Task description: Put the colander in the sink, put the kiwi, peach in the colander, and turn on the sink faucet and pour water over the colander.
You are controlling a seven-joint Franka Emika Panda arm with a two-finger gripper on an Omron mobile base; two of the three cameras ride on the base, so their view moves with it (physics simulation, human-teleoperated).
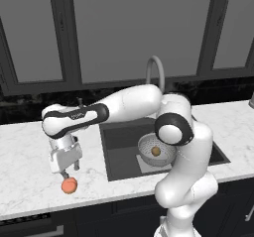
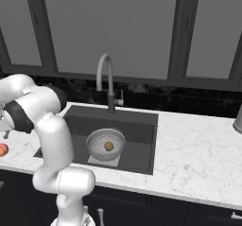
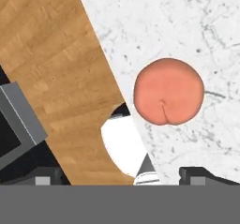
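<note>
Near the tabletop's front edge, left of the sink, our pincer hangs wide above and to one side of the peach; we judge a sideways shift, then a descent, will do.

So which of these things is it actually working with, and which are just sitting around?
Part of the job:
colander in the sink
kiwi in the colander
peach on the counter, below and to one side of the open gripper
faucet, no water running

Just there:
grey object at the counter's right edge
</note>
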